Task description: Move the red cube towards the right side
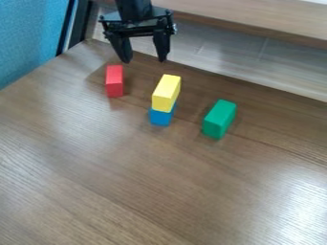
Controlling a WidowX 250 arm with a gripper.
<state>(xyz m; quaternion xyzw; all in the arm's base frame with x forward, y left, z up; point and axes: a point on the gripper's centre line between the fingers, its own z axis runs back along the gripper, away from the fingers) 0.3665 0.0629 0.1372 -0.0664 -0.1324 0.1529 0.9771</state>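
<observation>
Red cube (114, 81): the part to be moved, positioned towards the far left of the wooden table (115, 182). Nearest the camera among the blocks is the green block (220, 119), to the right. Slightly farther back, near the middle, the yellow block (167, 93) rests on the blue block (161, 117). Route the red cube clear of this stack when moving it right; contact could topple the yellow block.

The red cube is farther back still and appears longer than a true cube. Expected handling: light, stiff, not fragile; smooth faces may slip if pinched at an edge. Grip two opposite long side faces, centred, with the pads square to them.

Beyond it, the gripper (144, 60) hangs near the table's far edge, fingers spread wide, holding nothing. Align it over the red cube before lowering.
</observation>
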